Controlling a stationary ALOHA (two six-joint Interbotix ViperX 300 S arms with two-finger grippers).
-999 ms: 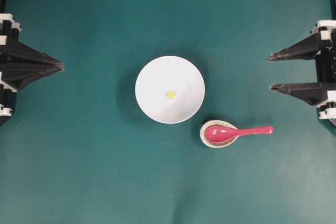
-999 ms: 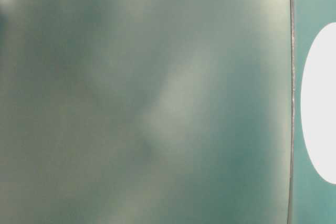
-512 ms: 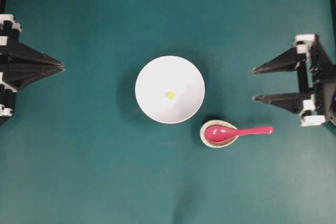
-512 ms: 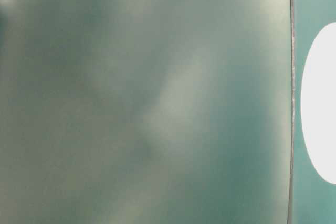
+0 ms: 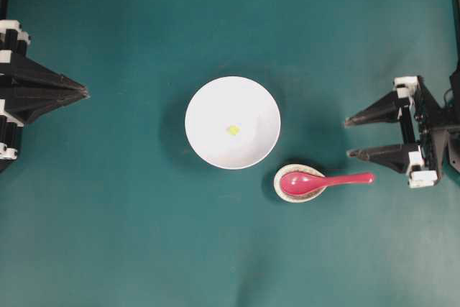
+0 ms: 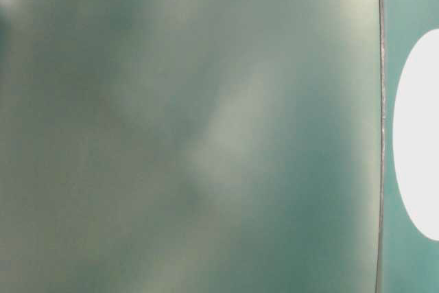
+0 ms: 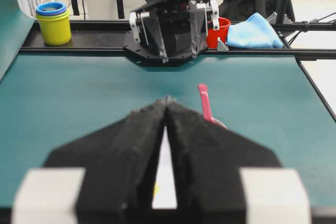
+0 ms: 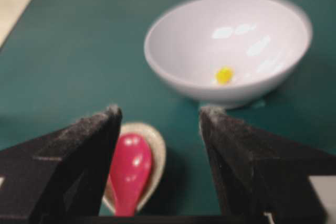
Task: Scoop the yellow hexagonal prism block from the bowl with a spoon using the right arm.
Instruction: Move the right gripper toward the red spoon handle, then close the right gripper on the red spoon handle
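A large white bowl (image 5: pixel 232 123) stands mid-table with the tiny yellow hexagonal prism block (image 5: pixel 233 130) inside it; the right wrist view shows both, bowl (image 8: pixel 229 45) and block (image 8: pixel 224 75). The pink-red spoon (image 5: pixel 323 180) lies below and right of the bowl, its scoop resting in a small speckled dish (image 5: pixel 300 183), handle pointing right. My right gripper (image 5: pixel 347 137) is open and empty, just right of and above the handle's end, apart from it. In its wrist view the spoon's scoop (image 8: pixel 128 171) shows between the fingers. My left gripper (image 5: pixel 85 93) rests shut at the left edge, empty.
Beyond the table's far rail, the left wrist view shows a yellow cup stack (image 7: pixel 53 22), a red cup (image 7: pixel 219 31) and a blue cloth (image 7: pixel 253 31). The table-level view is a blur of green with a white patch (image 6: pixel 417 135) at its right.
My right gripper has moved left and down toward the spoon's handle, jaws staying wide. The left arm, bowl, block and spoon have not moved.
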